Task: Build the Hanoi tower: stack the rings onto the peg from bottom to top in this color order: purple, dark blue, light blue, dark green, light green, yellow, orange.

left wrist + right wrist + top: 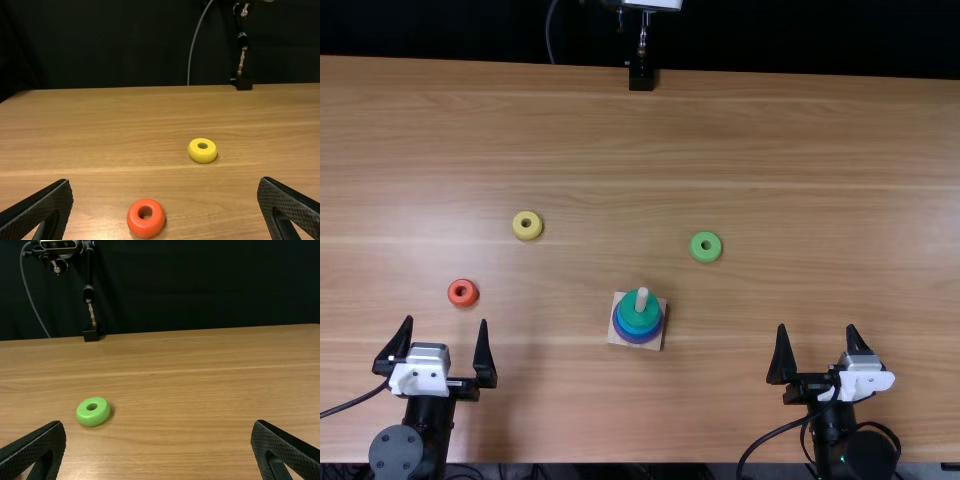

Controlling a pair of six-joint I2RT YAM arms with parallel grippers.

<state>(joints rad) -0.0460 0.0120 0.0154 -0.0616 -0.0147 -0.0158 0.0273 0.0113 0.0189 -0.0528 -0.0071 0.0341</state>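
Top view: brown wooden table [820, 190], black backdrop [800, 40] beyond; left pincer [446, 321], right pincer [817, 326] spread wide

We see a red-orange ring [145, 228], a yellow one [202, 157] and a light green one [93, 417]. Our stack [638, 317] shows purple, blue and teal, our desk [800, 200] streaky light brown.

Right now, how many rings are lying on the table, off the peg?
3: the orange ring nearest the left end effector, the yellow ring farther out, and the light green ring beyond the peg, to its right.
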